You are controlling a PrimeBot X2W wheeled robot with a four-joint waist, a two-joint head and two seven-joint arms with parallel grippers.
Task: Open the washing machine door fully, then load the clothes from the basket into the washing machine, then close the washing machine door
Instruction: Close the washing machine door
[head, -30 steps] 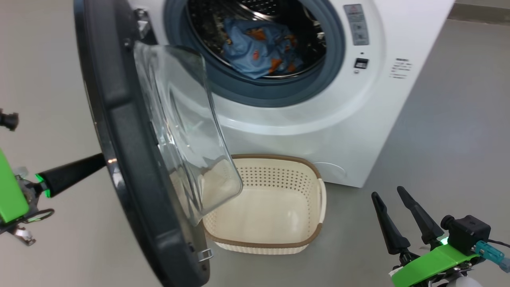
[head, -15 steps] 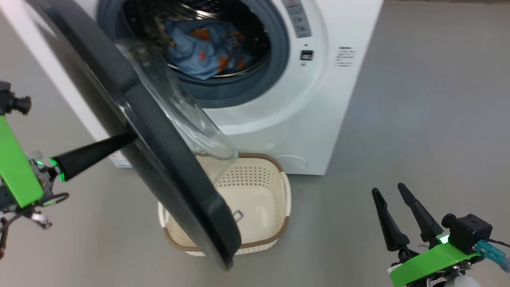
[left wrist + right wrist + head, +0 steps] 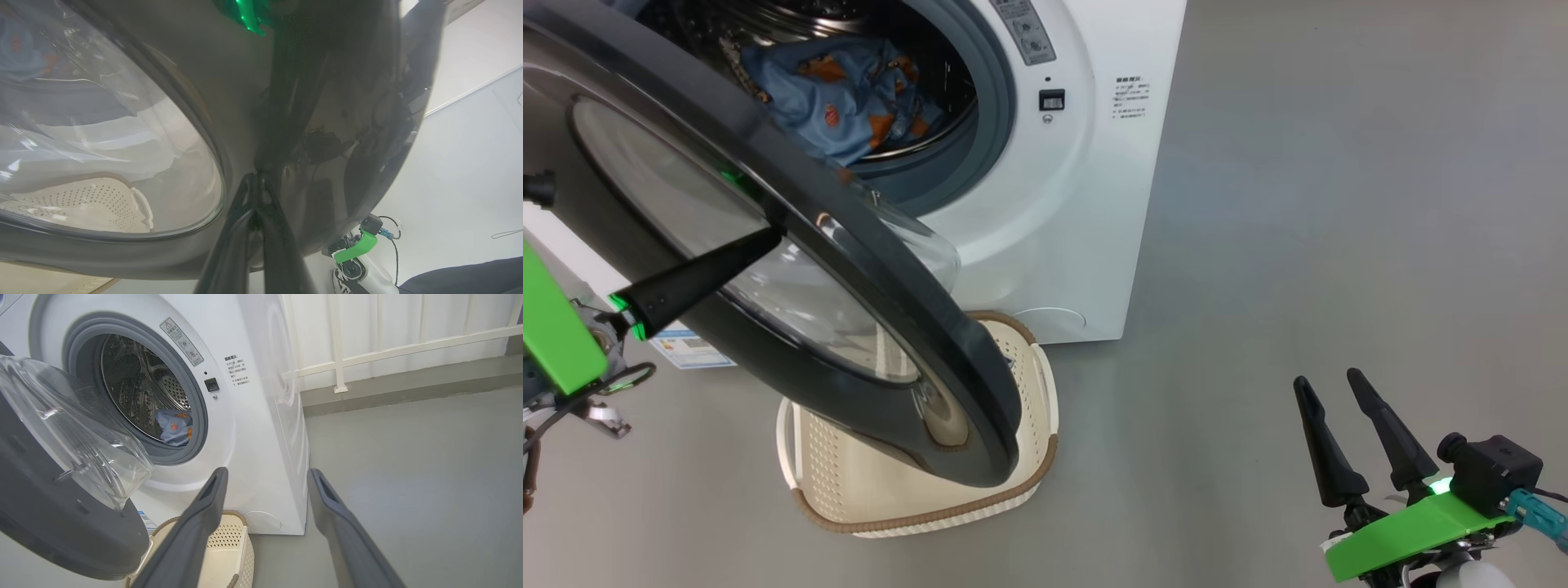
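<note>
Door [image 3: 849, 408], left gripper [image 3: 768, 239] apparently against it

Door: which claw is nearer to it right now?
Left. The left claw, shut, has its tips against the door on its black outer rim. The right claw, open, sits off to the right over the floor, well clear of the door.

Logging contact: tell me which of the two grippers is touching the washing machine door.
The left gripper, shut, fingertips against the washing machine door's glossy black rim. The right gripper stands open over the floor, clear of the door.
</note>
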